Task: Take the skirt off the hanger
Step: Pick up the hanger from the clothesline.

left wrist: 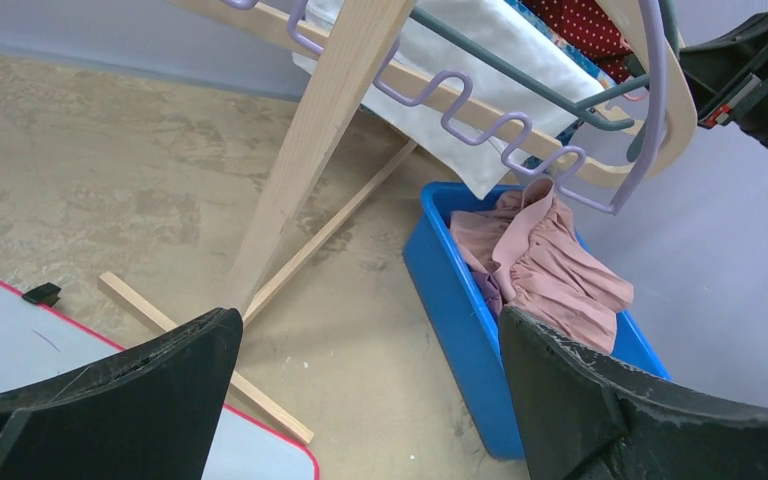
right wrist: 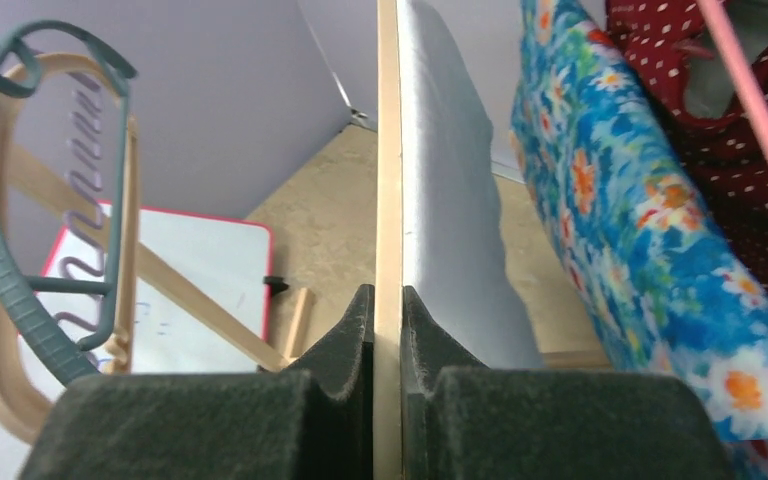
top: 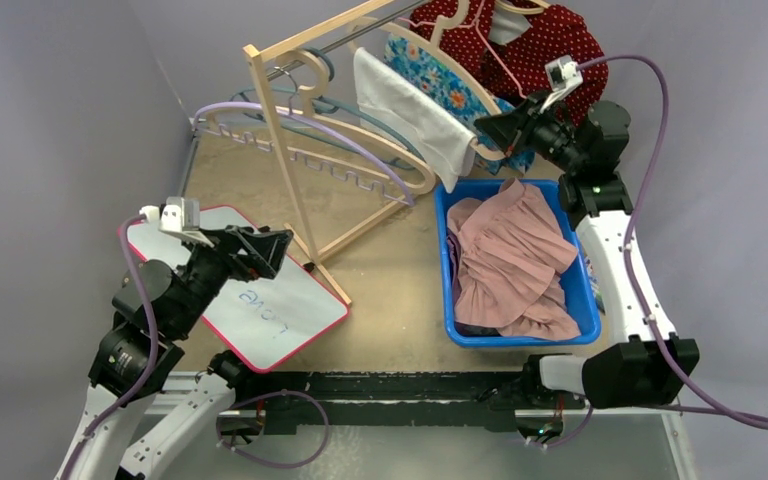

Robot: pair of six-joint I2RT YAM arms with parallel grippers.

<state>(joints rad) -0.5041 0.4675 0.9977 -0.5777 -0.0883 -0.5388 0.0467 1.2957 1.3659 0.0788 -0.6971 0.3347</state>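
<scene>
A white skirt (top: pixel 405 105) hangs over a wooden hanger (top: pixel 447 62) on the wooden rack. My right gripper (top: pixel 485 130) is shut on the lower end of that hanger. In the right wrist view the hanger's thin edge (right wrist: pixel 389 150) runs up between my right gripper's (right wrist: pixel 388 310) closed fingers, with the white skirt (right wrist: pixel 450 200) just to its right. My left gripper (top: pixel 280 250) is open and empty, high over the whiteboard, well left of the skirt. In the left wrist view it (left wrist: pixel 370 380) faces the rack, with the skirt (left wrist: pixel 460 60) high above.
A blue bin (top: pixel 443 270) holding a pink garment (top: pixel 515 260) sits under the hanger. A floral garment (top: pixel 440 75) and a red dotted one (top: pixel 550 40) hang behind. Empty hangers (top: pixel 360 160) hang left of the skirt. The rack post (top: pixel 280 150) and a whiteboard (top: pixel 270 320) are on the left.
</scene>
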